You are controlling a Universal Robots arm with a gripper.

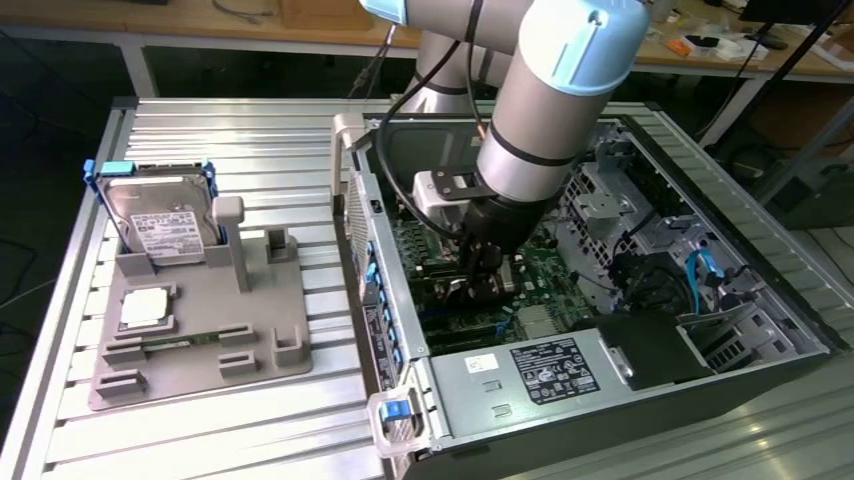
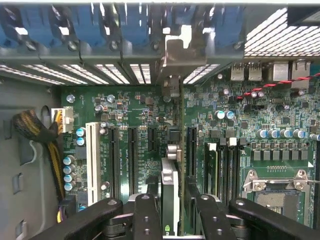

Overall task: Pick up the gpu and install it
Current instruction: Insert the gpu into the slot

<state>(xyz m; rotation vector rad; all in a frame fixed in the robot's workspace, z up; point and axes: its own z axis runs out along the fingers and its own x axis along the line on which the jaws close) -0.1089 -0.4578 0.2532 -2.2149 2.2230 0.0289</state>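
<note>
The gpu (image 2: 170, 186) stands on edge in a black slot of the green motherboard (image 2: 125, 107), seen from above as a thin card. Its silvery end bracket (image 2: 175, 56) sits against the case's rear slot openings. My gripper (image 2: 174, 216) straddles the card's near end, one black finger (image 2: 147, 216) on each side. The jaws are slightly open, with a thin dark gap showing beside the card. In the exterior view the gripper (image 1: 483, 275) reaches straight down into the open computer case (image 1: 747, 262), hiding most of the card.
A hard drive (image 1: 158, 225) in a blue frame and a small square silver chip (image 1: 144, 310) rest on the grey fixture (image 1: 200, 352), at the exterior view's left. The power supply (image 1: 534, 375), a yellow-black cable bundle (image 2: 40, 135) and the CPU socket (image 2: 272, 192) crowd the case.
</note>
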